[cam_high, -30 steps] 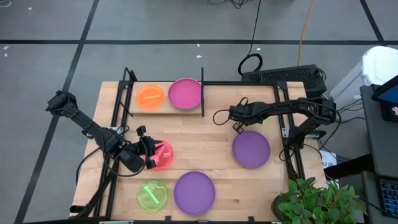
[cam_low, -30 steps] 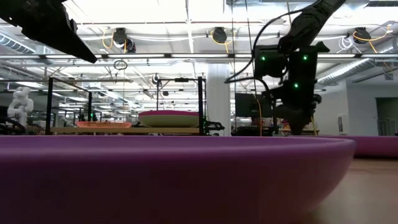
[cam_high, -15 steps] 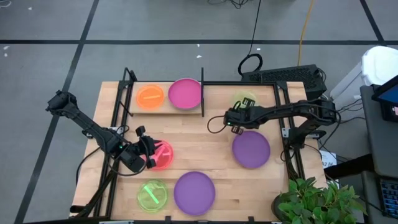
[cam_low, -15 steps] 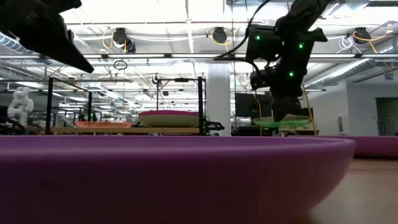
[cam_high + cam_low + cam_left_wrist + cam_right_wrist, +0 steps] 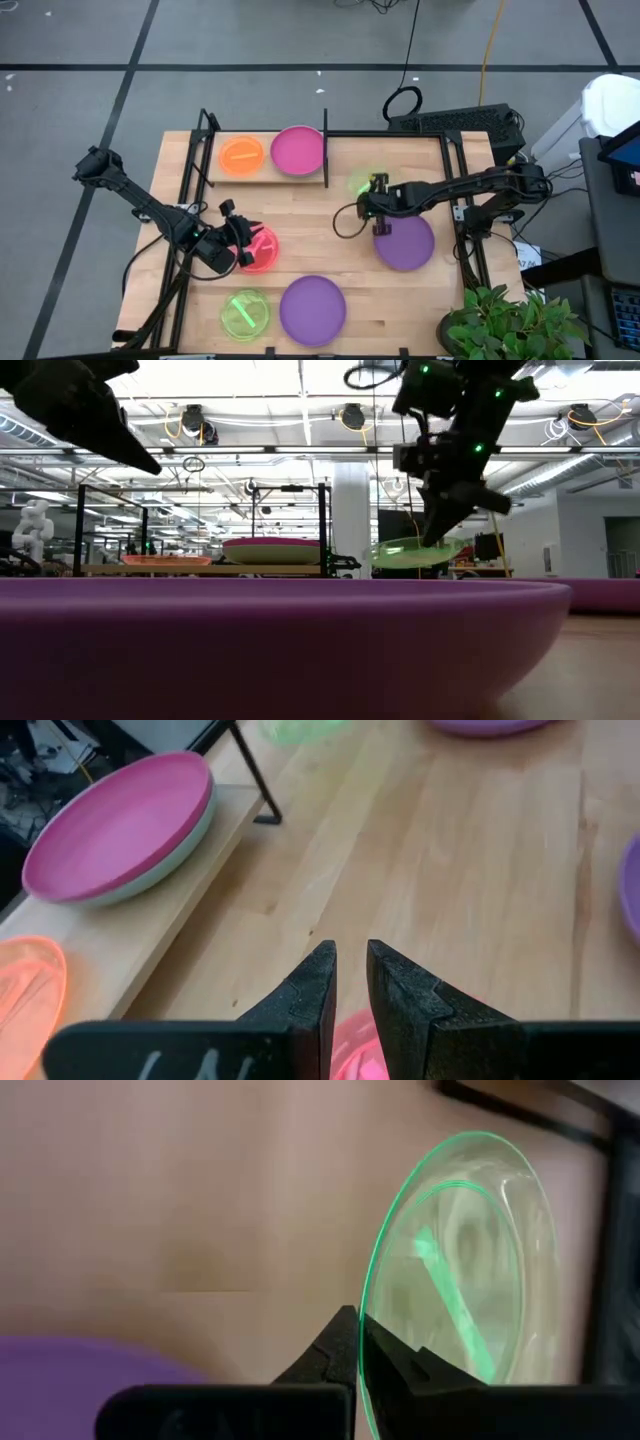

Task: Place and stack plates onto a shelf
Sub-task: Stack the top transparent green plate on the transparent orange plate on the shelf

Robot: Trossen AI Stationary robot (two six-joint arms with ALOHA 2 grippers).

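The lower part of the low view is blocked by a purple plate rim (image 5: 280,635). The right end effector (image 5: 362,1342) is clamped on the rim of a translucent neon-green plate (image 5: 364,184), held clear of the desk (image 5: 340,215) near centre. The shelf (image 5: 215,172), at 11 o'clock, carries an orange plate (image 5: 241,156) and a magenta plate (image 5: 297,150). The left end effector (image 5: 350,982), at 8 o'clock, sits over a red plate (image 5: 262,249), fingers slightly apart, well above its rim.

Grey floor (image 5: 300,40) spreads around the wooden table (image 5: 340,240), crossed by dark tape lines (image 5: 130,70). Behind the table lies a black keyboard (image 5: 465,122), a yellow cable (image 5: 490,40) trailing past it. A leafy green plant (image 5: 510,320) sits by the table's right front corner. Beyond the table, bright ceiling lights (image 5: 300,380) glare overhead.
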